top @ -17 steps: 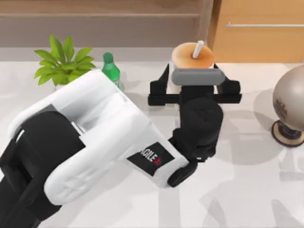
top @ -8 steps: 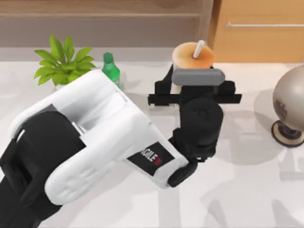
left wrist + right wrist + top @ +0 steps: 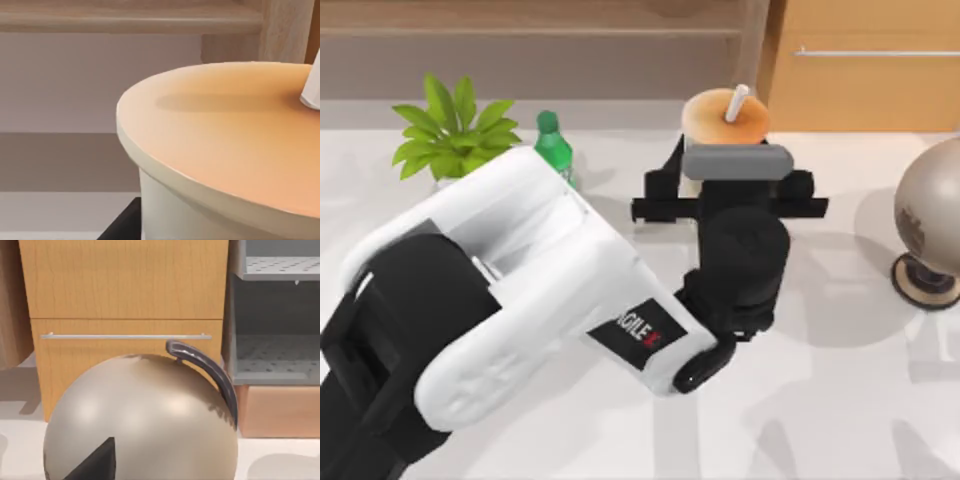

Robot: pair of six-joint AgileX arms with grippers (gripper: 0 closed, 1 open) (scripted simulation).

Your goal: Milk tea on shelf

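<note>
My left gripper [image 3: 725,170] reaches toward the back of the white table [image 3: 840,400], its two black fingers [image 3: 660,185] set on either side of the tall clear plastic cup of peach-beige milk tea with a white straw [image 3: 723,115]. They look closed against the cup's sides. The cup stands upright just in front of the dull brown wooden shelf [image 3: 520,45], between the green soda bottle [image 3: 554,147] and the grey globe [image 3: 932,215]. The left wrist view shows its lid [image 3: 230,135] very near.
</note>
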